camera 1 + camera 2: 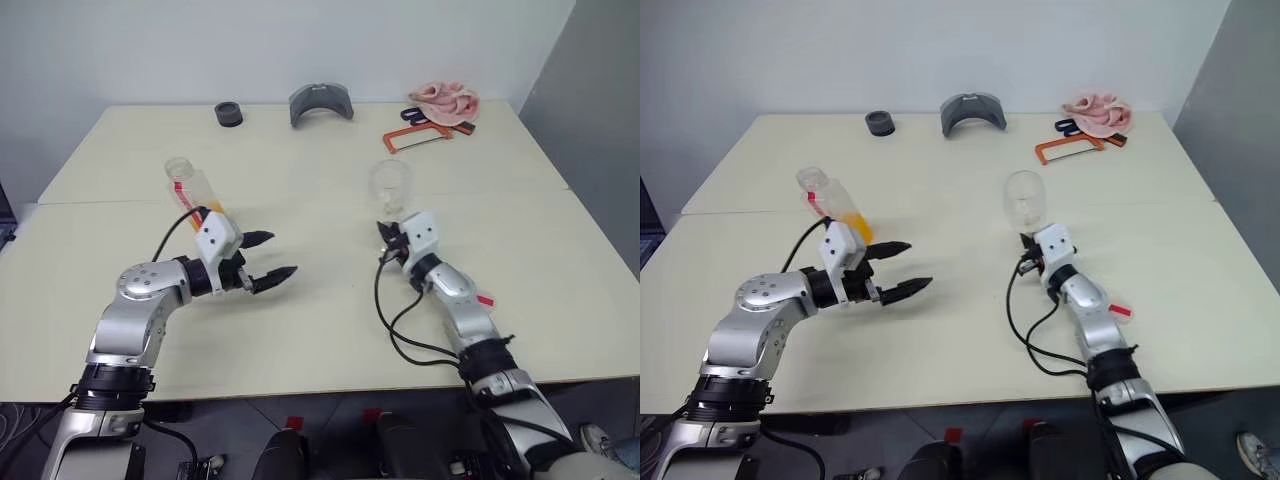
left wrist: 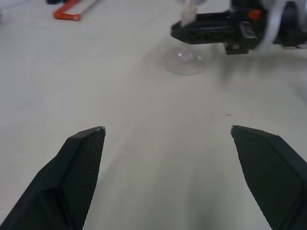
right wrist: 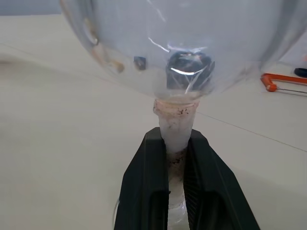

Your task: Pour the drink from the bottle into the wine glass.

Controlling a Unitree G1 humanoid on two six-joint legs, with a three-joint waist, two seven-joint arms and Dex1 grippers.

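The right gripper, with its two black fingers pressed together on the thin stem, has hold of the clear stemmed wine glass with the rounded bowl, which stands upright on its round foot just right of centre in the head views; the bowl looks empty. The left gripper, in the lower left of the head view, has its two black fingers spread wide and grips nothing, pointing across the pale cream table towards the glass. Just above and behind it, in the left middle of the frame, stands the small clear plastic bottle, upright and with no cap visible, a little translucent orange-yellow drink pooled at its lower end. Along the upper edge lie a black ring, a grey curved piece, an orange-framed hacksaw and a pink cloth. As I judge it, the glass is being moved and the pour has not begun; the next move calls for the free left gripper to turn back to the bottle, close around its body and lift it over the bowl.
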